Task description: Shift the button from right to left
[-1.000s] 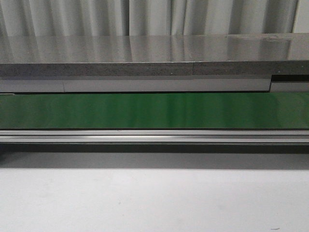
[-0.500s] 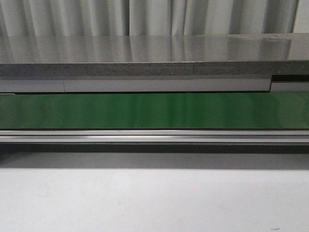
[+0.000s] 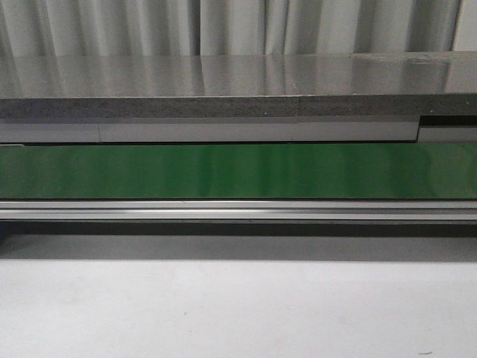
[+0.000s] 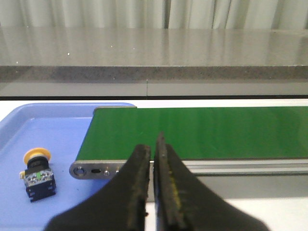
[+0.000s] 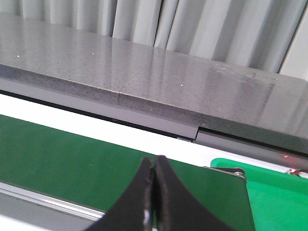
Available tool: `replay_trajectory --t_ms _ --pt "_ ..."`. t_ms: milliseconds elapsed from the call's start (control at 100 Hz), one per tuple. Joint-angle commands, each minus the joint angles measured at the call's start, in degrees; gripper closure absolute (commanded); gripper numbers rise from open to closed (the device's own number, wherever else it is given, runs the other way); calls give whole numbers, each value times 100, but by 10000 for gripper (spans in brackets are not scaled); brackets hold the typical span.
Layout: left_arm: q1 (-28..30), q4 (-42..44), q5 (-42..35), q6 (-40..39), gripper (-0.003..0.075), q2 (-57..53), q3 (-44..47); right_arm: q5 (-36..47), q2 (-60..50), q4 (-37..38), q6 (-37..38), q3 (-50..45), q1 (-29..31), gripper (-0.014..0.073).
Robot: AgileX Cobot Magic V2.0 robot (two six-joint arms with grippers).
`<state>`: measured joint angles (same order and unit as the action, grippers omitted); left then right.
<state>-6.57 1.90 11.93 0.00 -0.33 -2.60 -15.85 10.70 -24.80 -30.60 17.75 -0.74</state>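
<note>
Left pincer (image 4: 153,192): nearest the left wrist camera, its two dark fingers pressed almost together with only a thin slit between them, nothing held.
Right pincer (image 5: 155,192): nearest the right wrist camera, fingers closed tip to tip, nothing between them.
Bench (image 3: 238,313): a pale, plain surface fills the foreground of the front view; neither arm shows in that view.
Button (image 4: 37,174): lies in the blue tray, seen only in the left wrist view. Yellow round cap toward the far side, dark blocky body with small green marks toward the camera. It is apart from the left pincer and just beside the end of the conveyor, not on the belt.
Blue tray (image 4: 57,144): sits at the end of the belt, its far rim curving behind the belt's corner.
Conveyor belt (image 3: 238,170): a green band running across the front view, with a silver rail (image 3: 238,211) along its near edge.
Green tray (image 5: 279,197): bright green, at the other end of the belt in the right wrist view; only part of it shows.
Grey counter (image 3: 238,86): a long, glossy speckled slab behind the belt.
Curtain (image 3: 238,26): pale vertical folds, farthest back.
</note>
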Motion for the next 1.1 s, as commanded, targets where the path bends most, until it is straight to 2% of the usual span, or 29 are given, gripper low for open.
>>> replay_trajectory --t_ms 0,340,1090 --pt "-33 209 -545 -305 715 -196 -66 449 49 -75 -35 156 -1 662" --pt "-33 242 -1558 -403 715 -196 482 449 49 -75 -35 156 -1 662" --pt "-33 221 -1579 -395 715 -196 482 449 49 -75 -35 156 -1 662"
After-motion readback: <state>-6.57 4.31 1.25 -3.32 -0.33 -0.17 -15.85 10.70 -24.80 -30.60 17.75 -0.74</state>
